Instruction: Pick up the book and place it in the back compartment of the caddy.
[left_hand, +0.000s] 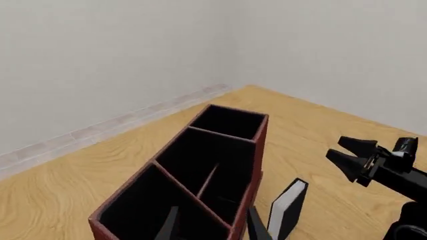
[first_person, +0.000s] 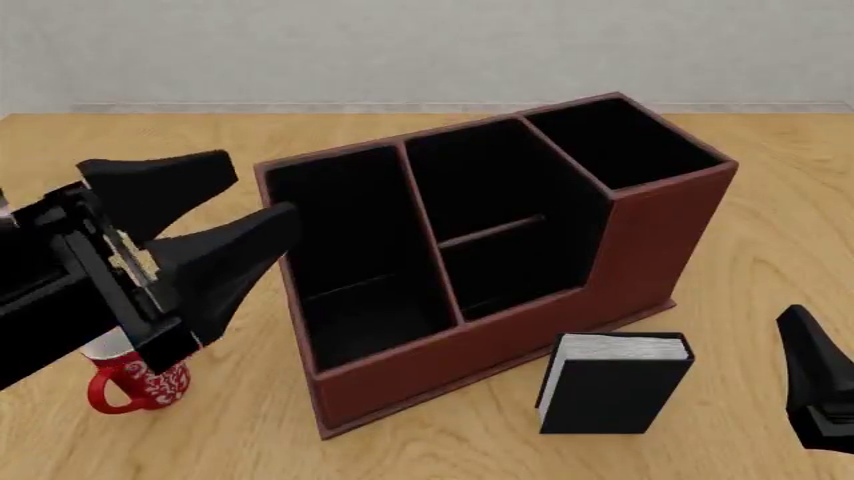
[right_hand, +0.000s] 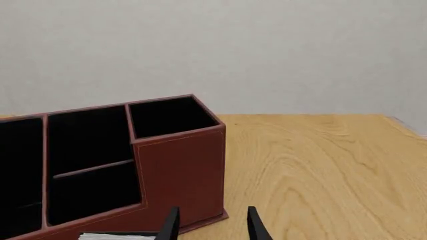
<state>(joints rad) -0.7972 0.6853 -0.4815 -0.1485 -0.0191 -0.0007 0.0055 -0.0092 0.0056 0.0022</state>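
Front view: approach step, the small black hardcover book not yet grasped, standing upright on the wooden table just in front of the reddish-brown black-lined caddy.
Left gripper hovers spread and empty near the caddy's left end; right gripper, jaws apart, stays idle while the left probably must close in on the white-edged book before lifting it to the back compartment.

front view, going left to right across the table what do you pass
left gripper → red mug → caddy → book → right gripper
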